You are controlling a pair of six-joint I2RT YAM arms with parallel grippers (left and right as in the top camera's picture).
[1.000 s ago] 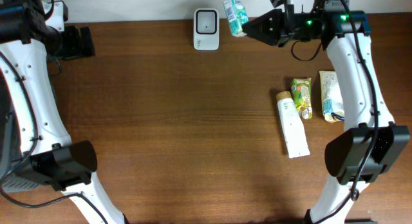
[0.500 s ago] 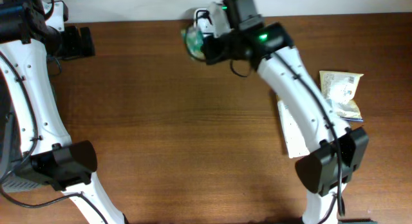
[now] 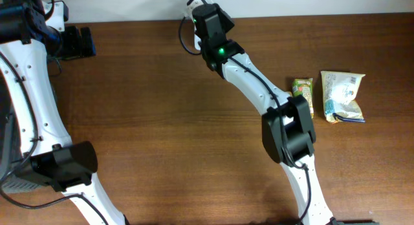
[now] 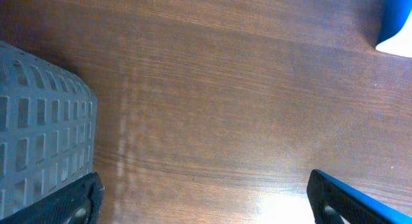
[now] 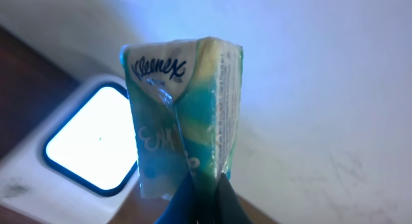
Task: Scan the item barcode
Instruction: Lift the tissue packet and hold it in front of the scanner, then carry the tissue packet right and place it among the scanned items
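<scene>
**Barcode station: tissue pack held at the scanner, far edge of worktop**

**Task item.** Tissue pack (image 5: pixel 183 114), green, teal and white soft wrap, "Kleenex" printed across its top flap. It stands upright in the air and is gripped at its bottom edge. It is at the far edge of the worktop (image 3: pixel 162 121), about mid-width. From overhead the right wrist covers it.

**Scanner** (image 5: pixel 90 143). White housing with a dark-framed, brightly lit window. In the right wrist view it sits low and to the left of the pack, and the pack's lower left corner overlaps its edge. Whether the two touch cannot be told. A pale wall (image 5: pixel 322 69) fills the background.

**Right pincer** (image 5: pixel 201 197). Jaws narrow, pinched onto the lower seam of the tissue pack. The right arm (image 3: pixel 252 76) stretches diagonally from the near edge to the far edge.

**Left pincer** (image 4: pixel 209 201). Jaws wide, holding nothing, with bare wood between the two tips. It sits at the far left corner, on the left arm (image 3: pixel 32 89).

**Other stock.**
- Green snack packet (image 3: pixel 303 97), lying flat toward the right edge.
- White-and-blue packet (image 3: pixel 341 96), just beside the green one on the side nearer the right edge.
- Grey mesh container (image 4: pixel 38 134), at the left of the left wrist view.
- Blue-and-white object (image 4: pixel 396 24), cut off at the top right of the left wrist view and not identifiable.
</scene>
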